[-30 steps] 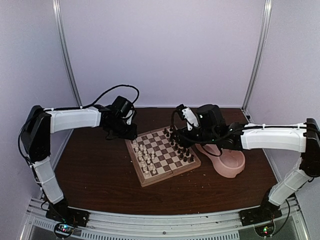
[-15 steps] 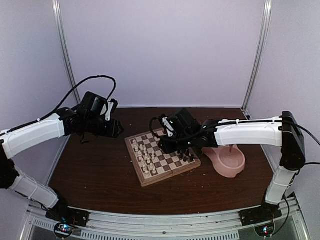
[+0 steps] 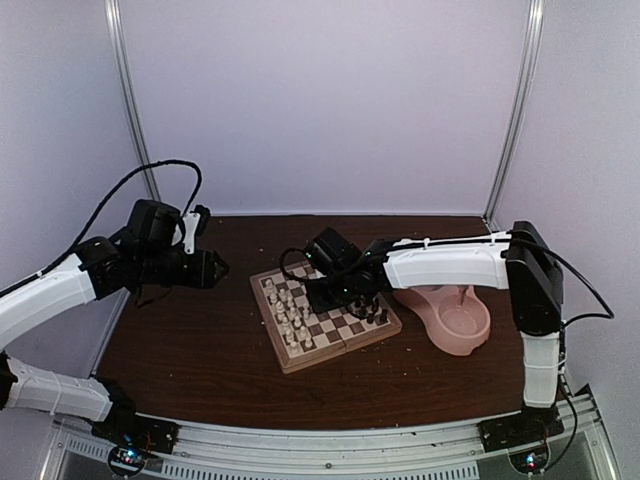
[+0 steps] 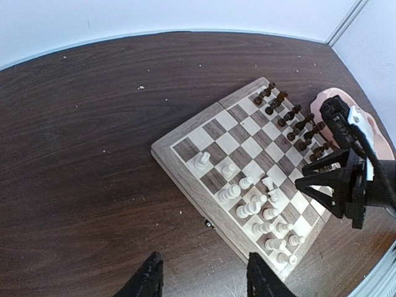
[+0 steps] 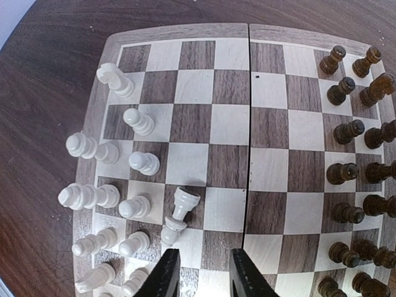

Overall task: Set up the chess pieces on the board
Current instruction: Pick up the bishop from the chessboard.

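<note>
Right gripper hangs low over the board, jaws parted a modest way with nothing between them; bare squares show through the gap. Left gripper is well off to the side above the dark surface, jaws apart, likewise empty. Cream chess pieces crowd the two rows along one edge of the board, mostly upright but ragged, some bunched close and a few squares there vacant. One is out of line: a piece lying on its side, just ahead of the right gripper. Dark pieces sit in two rows along the opposite edge and look orderly. Pink bowl lies beside the board; I cannot tell if anything is left in it. My read: most of the set-up is done, and what remains is straightening the cream side, likely starting with that one toppled piece.
</note>
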`<state>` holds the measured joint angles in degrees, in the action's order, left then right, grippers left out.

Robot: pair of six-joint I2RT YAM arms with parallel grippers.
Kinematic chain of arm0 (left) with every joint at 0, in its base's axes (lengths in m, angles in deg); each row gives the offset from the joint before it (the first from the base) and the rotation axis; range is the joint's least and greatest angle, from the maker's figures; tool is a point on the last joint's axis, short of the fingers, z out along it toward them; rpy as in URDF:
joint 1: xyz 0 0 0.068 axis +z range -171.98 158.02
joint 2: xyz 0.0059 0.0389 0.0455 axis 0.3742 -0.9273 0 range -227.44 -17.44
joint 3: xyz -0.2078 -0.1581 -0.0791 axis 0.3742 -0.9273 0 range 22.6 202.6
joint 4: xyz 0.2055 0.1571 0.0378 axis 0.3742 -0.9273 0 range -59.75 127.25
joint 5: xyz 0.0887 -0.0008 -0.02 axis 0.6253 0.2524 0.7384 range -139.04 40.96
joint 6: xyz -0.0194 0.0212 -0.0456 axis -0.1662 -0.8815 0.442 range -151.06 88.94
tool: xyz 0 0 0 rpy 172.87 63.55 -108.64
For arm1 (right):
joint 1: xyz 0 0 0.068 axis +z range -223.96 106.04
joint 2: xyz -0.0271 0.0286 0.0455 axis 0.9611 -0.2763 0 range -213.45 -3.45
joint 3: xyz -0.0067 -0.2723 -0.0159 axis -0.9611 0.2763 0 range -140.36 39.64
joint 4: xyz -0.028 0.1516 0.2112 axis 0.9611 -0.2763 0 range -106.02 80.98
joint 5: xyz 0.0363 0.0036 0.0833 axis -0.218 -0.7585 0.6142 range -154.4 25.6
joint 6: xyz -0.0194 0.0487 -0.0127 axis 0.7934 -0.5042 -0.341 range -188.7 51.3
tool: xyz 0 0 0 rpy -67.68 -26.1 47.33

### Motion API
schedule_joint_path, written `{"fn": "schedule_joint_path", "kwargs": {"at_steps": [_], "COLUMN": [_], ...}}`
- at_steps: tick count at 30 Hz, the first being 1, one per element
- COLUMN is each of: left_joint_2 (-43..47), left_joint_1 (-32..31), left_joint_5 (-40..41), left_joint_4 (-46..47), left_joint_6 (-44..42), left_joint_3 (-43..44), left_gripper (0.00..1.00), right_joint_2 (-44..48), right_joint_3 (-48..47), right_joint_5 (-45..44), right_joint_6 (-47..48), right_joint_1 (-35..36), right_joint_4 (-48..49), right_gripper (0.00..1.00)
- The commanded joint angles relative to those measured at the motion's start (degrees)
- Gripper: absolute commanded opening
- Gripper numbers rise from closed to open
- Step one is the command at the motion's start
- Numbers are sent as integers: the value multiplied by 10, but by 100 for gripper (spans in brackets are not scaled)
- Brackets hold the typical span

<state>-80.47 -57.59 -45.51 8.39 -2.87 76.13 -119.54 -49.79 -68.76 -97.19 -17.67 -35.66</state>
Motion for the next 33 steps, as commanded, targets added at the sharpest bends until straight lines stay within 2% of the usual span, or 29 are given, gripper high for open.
{"fn": "schedule_joint_path", "kwargs": {"at_steps": [1, 12, 33], "left_joint_2": [21, 29, 59], "left_joint_1": [1, 1, 1], "left_joint_5": [-5, -19, 14], "left_joint_4": [7, 17, 18], "left_joint_6": [2, -1, -2], "left_joint_3": [-14, -37, -61], "left_gripper": [47, 47, 48], "right_joint_2": [-25, -68, -110], "right_joint_3": [-40, -85, -122], "right_joint_5": [-24, -19, -14], "right_joint_6": [-7, -5, -11], "right_joint_1": [5, 5, 9], "right_joint_4": [-35, -57, -70], "right_gripper": [30, 31, 31]}}
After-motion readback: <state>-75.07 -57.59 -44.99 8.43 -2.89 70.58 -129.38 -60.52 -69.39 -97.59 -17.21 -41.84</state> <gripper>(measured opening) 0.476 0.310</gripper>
